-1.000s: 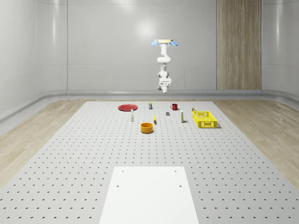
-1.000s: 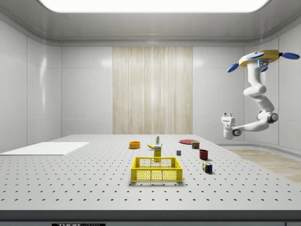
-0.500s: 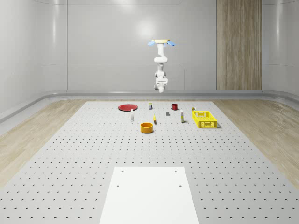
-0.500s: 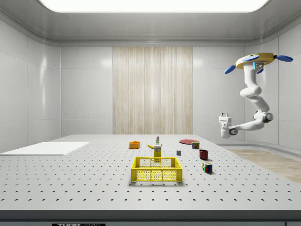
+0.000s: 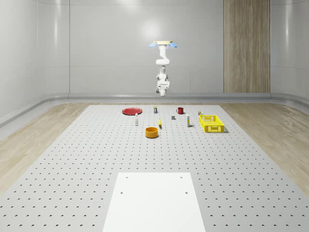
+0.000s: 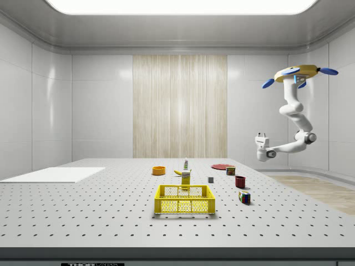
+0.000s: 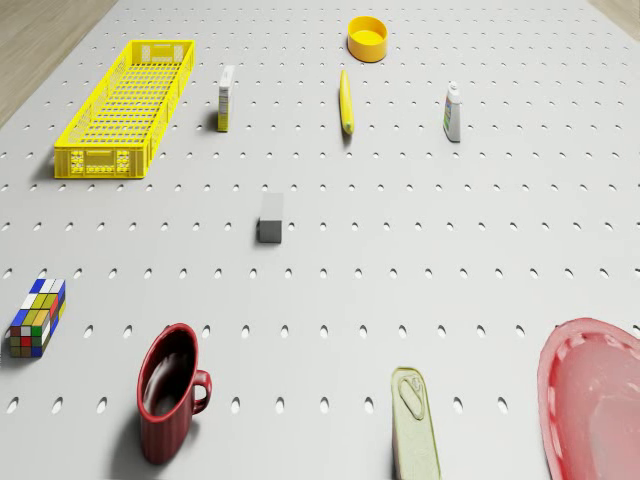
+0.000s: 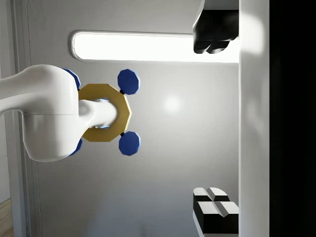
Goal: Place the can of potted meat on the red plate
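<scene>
Mug (image 7: 170,390) between cube (image 7: 36,317) and can (image 7: 415,422); plate (image 7: 592,400) beyond can.

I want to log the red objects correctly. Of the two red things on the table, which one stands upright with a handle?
The dark red mug: it stands upright with a side handle. The flat red plate lies low, with no handle.

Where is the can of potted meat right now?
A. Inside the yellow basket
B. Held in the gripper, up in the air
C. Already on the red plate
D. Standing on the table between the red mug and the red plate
D: in the drone view the can of potted meat stands on the table, with the red mug on one side and the red plate on the other.
</scene>
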